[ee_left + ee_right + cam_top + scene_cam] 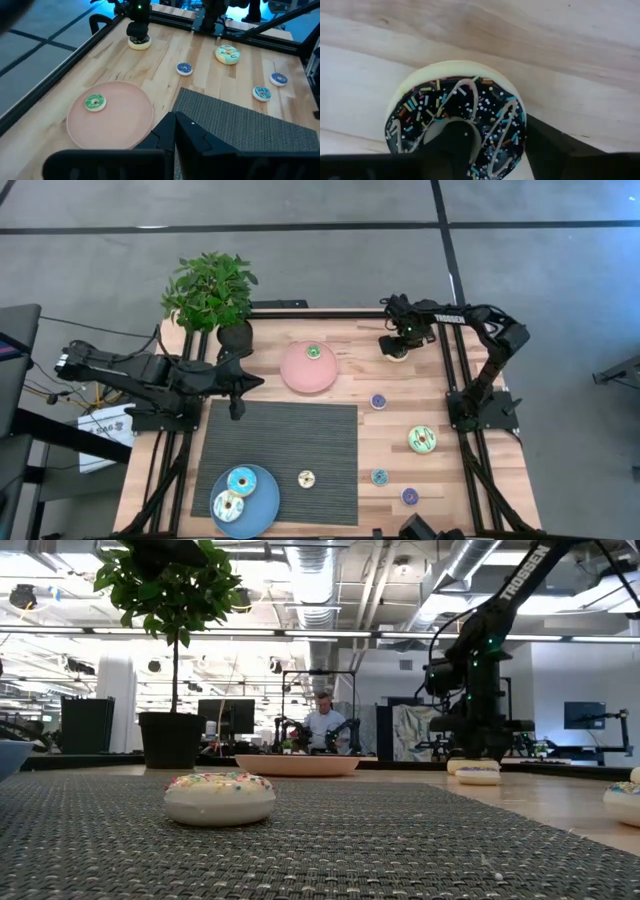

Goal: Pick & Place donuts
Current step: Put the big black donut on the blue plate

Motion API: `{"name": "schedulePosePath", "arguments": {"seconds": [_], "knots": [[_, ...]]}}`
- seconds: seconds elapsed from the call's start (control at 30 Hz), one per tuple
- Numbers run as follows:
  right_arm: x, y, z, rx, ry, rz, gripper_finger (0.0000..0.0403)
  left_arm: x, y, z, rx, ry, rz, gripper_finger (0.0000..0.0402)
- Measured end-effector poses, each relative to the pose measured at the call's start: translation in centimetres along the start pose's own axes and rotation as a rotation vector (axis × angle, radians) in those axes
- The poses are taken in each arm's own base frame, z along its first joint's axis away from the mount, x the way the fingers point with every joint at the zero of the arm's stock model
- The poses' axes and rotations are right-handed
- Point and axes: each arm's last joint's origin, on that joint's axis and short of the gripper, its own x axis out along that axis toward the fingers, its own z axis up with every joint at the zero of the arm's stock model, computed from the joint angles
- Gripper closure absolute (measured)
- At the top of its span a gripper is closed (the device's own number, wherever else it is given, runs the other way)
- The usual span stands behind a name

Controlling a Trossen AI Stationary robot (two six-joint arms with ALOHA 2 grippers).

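My right gripper (398, 340) stands at the table's far right over a brown-iced donut (455, 117) with coloured sprinkles and is closing on it. My left gripper (237, 392) waits shut above the mat's far left corner, touching nothing. A green donut (313, 352) lies on the pink plate (300, 375). A teal donut (241, 480) and a pale one (228, 505) lie on the blue plate (265, 510). A cream donut (306, 478) lies on the mat. On the bare wood lie a blue-purple donut (378, 401), a large pale green one (422, 440), a small teal one (379, 476) and a purple one (409, 496). My right gripper comes from above, pointing down, with one finger (452, 145) in the brown donut's hole and the other finger (547, 147) outside its rim. The ring wall (502, 125) sits between them. The donut appears to lie flat on the wood (478, 777).
A potted plant (212, 295) stands at the far left corner beside the left arm. The grey woven mat (280, 450) covers the near middle. The black frame rail (320, 313) runs along the far edge, just behind the right gripper. A person sits in the room beyond.
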Motion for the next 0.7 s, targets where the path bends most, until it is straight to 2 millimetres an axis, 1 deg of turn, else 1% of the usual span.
{"name": "schedulePosePath", "arguments": {"seconds": [0.1,0.2,0.3,0.4,0.47,0.57,0.7], "knots": [[-0.4,0.0,-0.1,-0.011,-0.012,0.008,0.0271,0.0,-0.1,0.0,-0.019,0.001,-0.007,0.0401],[-1.3,-0.1,-0.3,-0.021,-0.031,0.016,0.0281,-0.1,-0.2,-0.1,-0.018,0.002,-0.012,0.0401],[-2.9,-0.2,-0.7,-0.054,-0.068,0.031,0.0282,-0.1,-0.2,-0.2,0.006,0.016,-0.022,0.0401],[-4.9,0.1,-1.7,-0.086,-0.113,0.052,0.0282,-0.1,-0.3,-0.4,0.048,0.049,-0.058,0.0401],[-6.5,0.6,-2.6,-0.116,-0.157,0.076,0.0282,-0.1,-0.3,-0.5,0.057,0.063,-0.068,0.0401],[-8.7,1.8,-4.6,-0.193,-0.217,0.120,0.0283,-0.1,-0.3,-0.5,0.044,0.065,-0.080,0.0401],[-11.2,4.2,-8.4,-0.285,-0.269,0.207,0.0283,-0.3,-0.8,-0.5,0.116,0.055,-0.121,0.0401]]}}
